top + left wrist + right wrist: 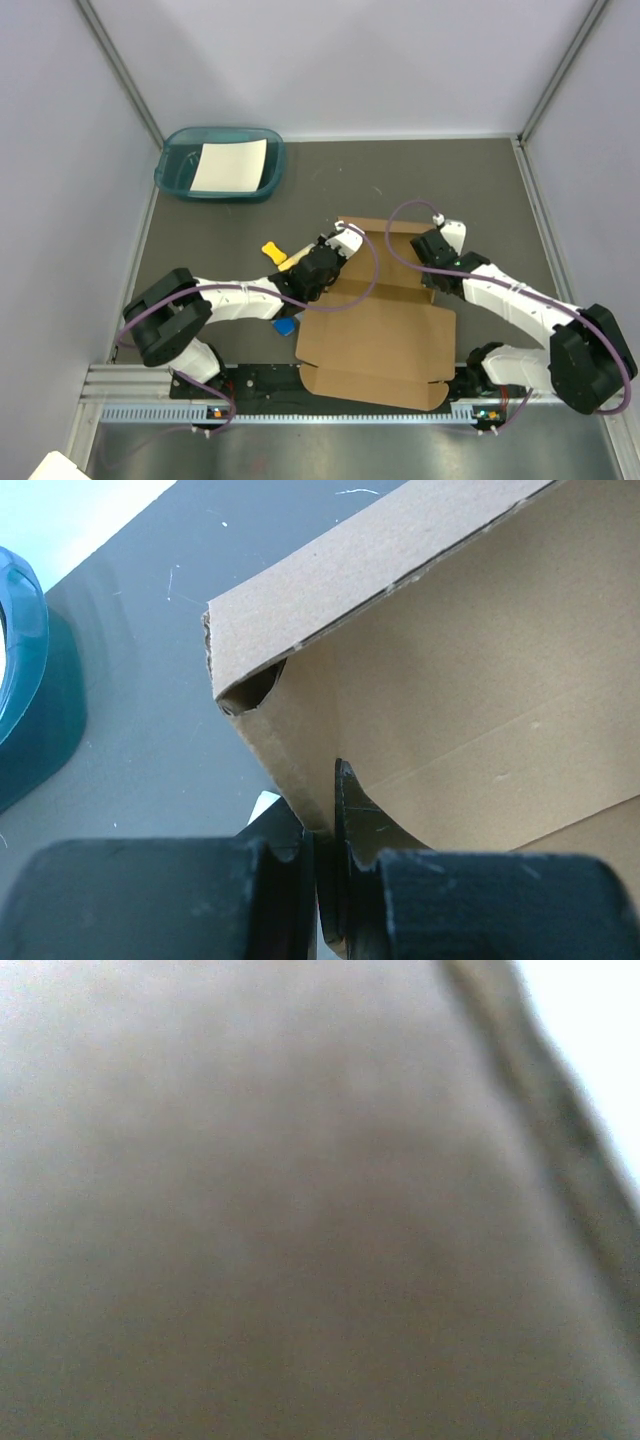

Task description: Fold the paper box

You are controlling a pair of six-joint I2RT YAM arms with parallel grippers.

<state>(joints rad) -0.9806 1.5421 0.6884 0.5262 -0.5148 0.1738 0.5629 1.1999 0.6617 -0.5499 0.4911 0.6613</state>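
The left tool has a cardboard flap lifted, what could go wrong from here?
1. The left tool pinches only the flap's edge on the paper box, so it may slip or tear it.
2. The yellow piece and blue piece lie by the box's left side; a sweep could knock them.
3. The right wrist view is a blur, so the right tool's hold cannot be checked.
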